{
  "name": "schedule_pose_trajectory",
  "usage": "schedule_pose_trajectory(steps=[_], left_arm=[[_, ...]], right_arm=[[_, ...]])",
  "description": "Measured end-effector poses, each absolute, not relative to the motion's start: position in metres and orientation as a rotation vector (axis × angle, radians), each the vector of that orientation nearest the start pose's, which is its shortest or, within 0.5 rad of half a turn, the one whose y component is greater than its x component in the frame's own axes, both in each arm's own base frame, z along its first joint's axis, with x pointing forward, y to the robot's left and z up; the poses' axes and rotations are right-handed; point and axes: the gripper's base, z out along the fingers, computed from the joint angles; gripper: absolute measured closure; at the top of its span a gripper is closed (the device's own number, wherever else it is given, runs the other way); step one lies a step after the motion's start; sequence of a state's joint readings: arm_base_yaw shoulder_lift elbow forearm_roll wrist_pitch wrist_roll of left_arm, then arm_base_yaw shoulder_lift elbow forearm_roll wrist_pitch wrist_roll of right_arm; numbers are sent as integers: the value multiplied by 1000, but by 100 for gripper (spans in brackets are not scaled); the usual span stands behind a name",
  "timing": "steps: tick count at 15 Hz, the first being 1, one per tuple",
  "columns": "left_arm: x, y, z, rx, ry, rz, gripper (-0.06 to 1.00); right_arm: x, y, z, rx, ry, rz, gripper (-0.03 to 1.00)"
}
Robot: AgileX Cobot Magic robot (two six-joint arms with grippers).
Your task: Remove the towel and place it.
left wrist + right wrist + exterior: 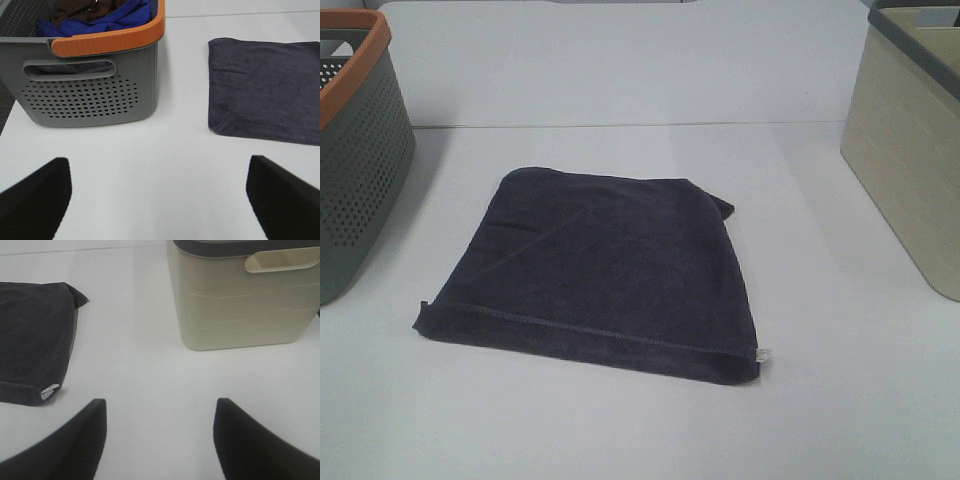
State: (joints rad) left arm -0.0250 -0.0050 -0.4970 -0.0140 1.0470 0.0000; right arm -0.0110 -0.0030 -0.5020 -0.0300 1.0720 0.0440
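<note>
The near stitched hem [590,333] of the folded towel [600,275] looks the best pinch point, soft, light, floppy; left claw [157,200] and right claw [160,440] both spread, empty.

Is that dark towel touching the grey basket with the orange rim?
Apart. The left wrist view shows a strip of bare white table between the towel and the grey basket.

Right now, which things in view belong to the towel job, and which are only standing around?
Belongs to the job:
- the towel, folded flat on the table
- left gripper and right gripper, both open, holding nothing

Only standing around, as far as the pictures show:
- grey basket with orange rim, cloths inside
- beige basket, contents not visible
</note>
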Motion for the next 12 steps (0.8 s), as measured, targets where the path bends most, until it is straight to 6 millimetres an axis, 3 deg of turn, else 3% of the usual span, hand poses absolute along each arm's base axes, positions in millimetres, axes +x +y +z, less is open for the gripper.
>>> schedule_pose_trajectory(steps=[12], left_arm=[[-5, -1, 278, 26, 2029, -33, 5]], right_arm=[[-6, -2, 277, 58, 2049, -15, 34]])
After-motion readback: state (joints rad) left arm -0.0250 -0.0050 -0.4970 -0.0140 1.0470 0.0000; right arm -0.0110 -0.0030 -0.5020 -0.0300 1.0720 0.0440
